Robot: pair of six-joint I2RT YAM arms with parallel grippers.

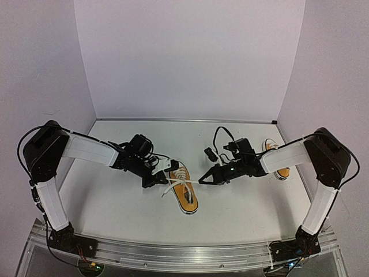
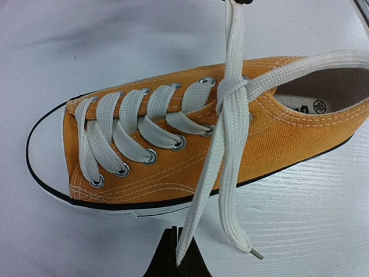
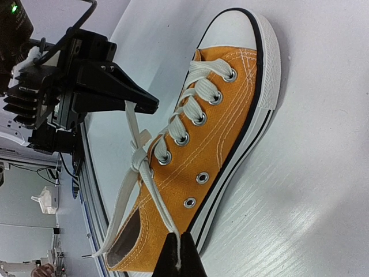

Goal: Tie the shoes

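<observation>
White table (image 1: 115,202), faint wood-grain top, walls on 3 sides. Two things lie on it, both orange shoes w/ white soles: first shoe (image 1: 185,193) nr centre, sole down; second shoe (image 1: 270,145) far R (partly hidden by arm), well apart.

white table (image 1: 242,210), pale walls (image 1: 190,57) on three sides, even light

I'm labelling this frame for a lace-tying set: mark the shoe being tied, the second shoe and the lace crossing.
shoe being tied (image 1: 187,198), top view, on its orange insole.
second shoe (image 1: 269,144), top view, on its white far end.
lace crossing (image 2: 229,91), left wrist view, where both laces overlap.
</observation>
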